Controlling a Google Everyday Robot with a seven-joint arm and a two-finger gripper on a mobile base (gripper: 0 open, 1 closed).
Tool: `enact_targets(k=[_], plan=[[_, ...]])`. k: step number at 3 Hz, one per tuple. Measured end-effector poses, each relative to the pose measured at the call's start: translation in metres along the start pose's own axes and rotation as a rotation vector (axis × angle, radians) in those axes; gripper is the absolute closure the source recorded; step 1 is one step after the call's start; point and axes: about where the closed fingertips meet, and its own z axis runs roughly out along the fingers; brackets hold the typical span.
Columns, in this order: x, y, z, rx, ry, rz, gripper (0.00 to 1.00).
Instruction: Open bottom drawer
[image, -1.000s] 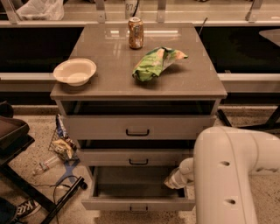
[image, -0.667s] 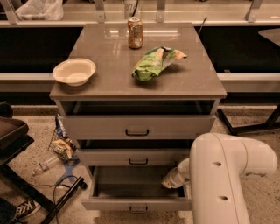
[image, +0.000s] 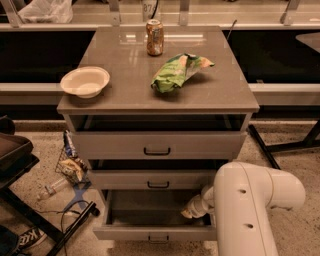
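We see the lowest grey-beige cabinet drawer (image: 125, 233) pulled out. The pale gripper (image: 192, 210) seems inside its right side; its state we cannot tell.

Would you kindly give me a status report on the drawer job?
Gripper low over the bottom drawer's right side. Drawer pulled well out, cavity showing. Robot arm covers its right front corner; floor clutter lies left, apart.
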Motion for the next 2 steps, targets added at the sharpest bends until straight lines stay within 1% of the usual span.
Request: enact_targets(k=[1, 2], plan=[[0.005, 0.006, 0.005, -0.016, 0.01, 0.008, 1.0], [0.052, 0.031, 0.008, -0.067, 0.096, 0.056, 1.0]])
